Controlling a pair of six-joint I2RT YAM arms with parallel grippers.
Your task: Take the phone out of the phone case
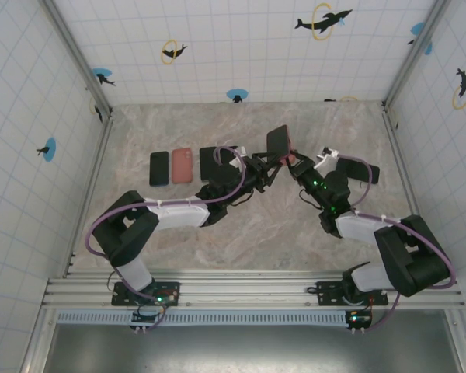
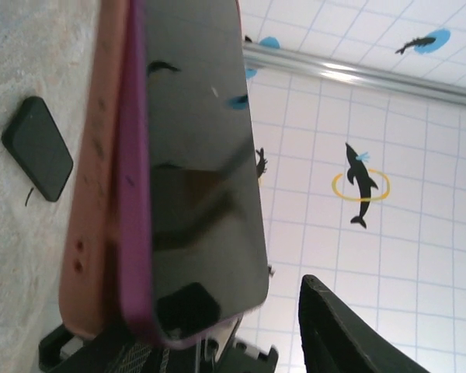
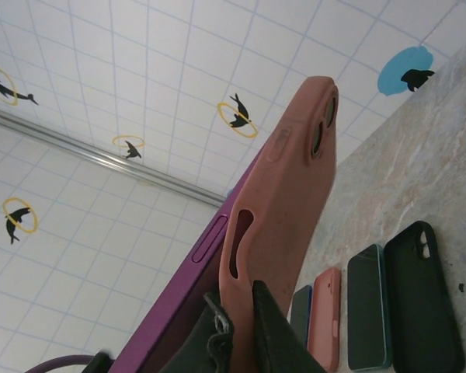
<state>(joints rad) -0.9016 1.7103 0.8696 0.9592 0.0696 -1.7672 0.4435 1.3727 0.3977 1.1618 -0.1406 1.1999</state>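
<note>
A purple phone (image 1: 278, 140) with a dark screen (image 2: 194, 155) is held up above the table's middle, still partly inside a salmon-pink case (image 2: 97, 155). The case (image 3: 287, 210) is peeled away along one long side, which bares the phone's purple edge (image 3: 179, 295). My right gripper (image 3: 245, 303) is shut on the case's edge, one finger between case and phone and one outside. My left gripper (image 2: 194, 334) sits around the phone's lower end. Its one visible finger (image 2: 349, 334) stands clear of the screen. Both grippers meet in the top view, left (image 1: 266, 169) and right (image 1: 297, 165).
On the table to the left lie a black phone (image 1: 159, 168), a pink case (image 1: 182, 165) and a black case (image 1: 211, 163) partly under my left arm. Another black case (image 1: 365, 171) lies at the right. Tiled walls close in the table on three sides.
</note>
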